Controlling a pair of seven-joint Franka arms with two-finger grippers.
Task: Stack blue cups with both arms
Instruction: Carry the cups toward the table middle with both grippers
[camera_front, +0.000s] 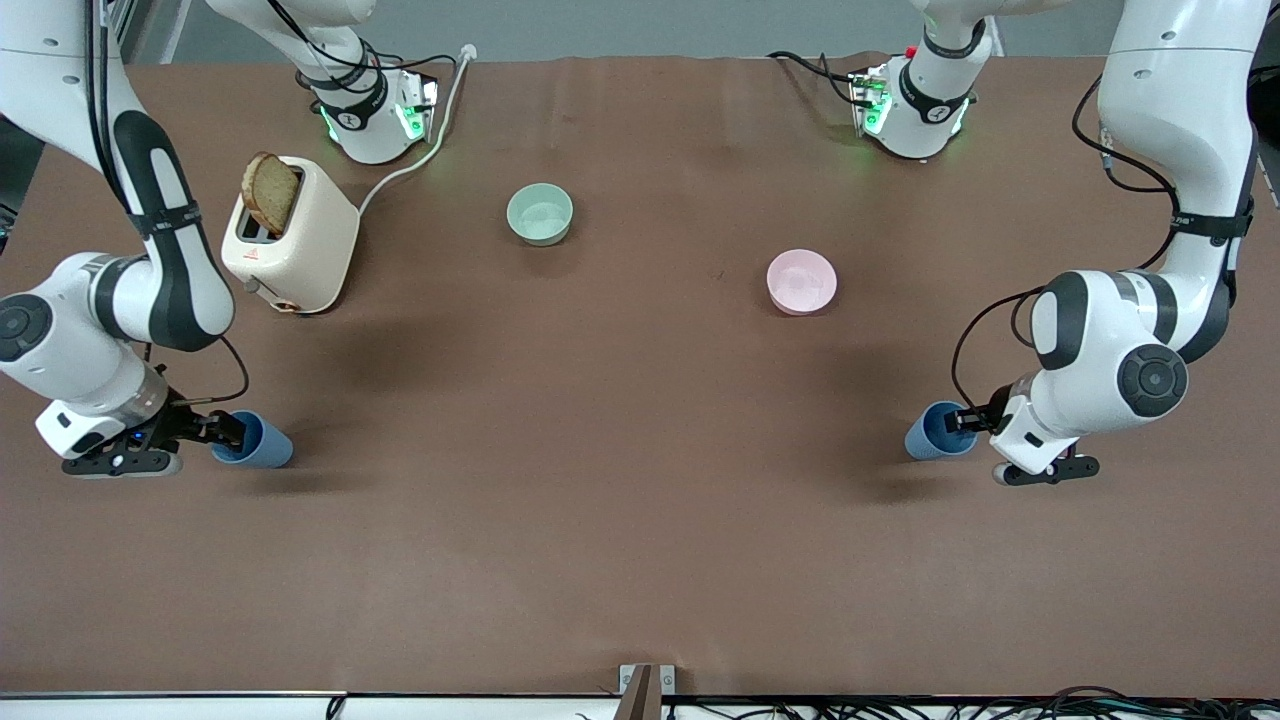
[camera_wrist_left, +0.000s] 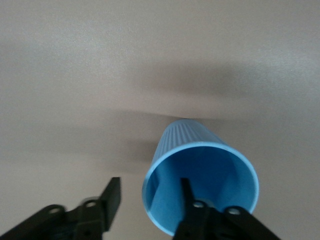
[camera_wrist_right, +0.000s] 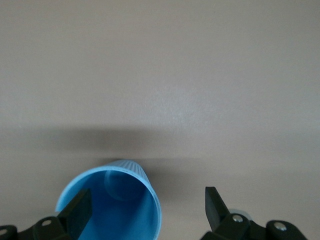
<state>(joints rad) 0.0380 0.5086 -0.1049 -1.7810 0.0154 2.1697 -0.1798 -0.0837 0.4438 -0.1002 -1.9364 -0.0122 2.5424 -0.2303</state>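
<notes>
Two blue cups on the brown counter (camera_front: 640, 560), one at each arm's end, both nearer the front camera than the bowls. Right gripper (camera_front: 215, 430) at the cup at its end (camera_front: 255, 441): jaws apart, one finger (camera_wrist_right: 77, 212) inside the rim, other outside w/ a gap, not clamped. Left gripper (camera_front: 968, 420) at the other cup (camera_front: 932, 432): jaws apart, one finger (camera_wrist_left: 190, 197) inside the cup's mouth, other outside, straddling the wall. Pale green bowl (camera_front: 540, 214) and pink bowl (camera_front: 801, 281) sit mid-counter, well apart. Toaster (camera_front: 290, 240) w/ bread slice (camera_front: 270, 193) near the right arm's base.
</notes>
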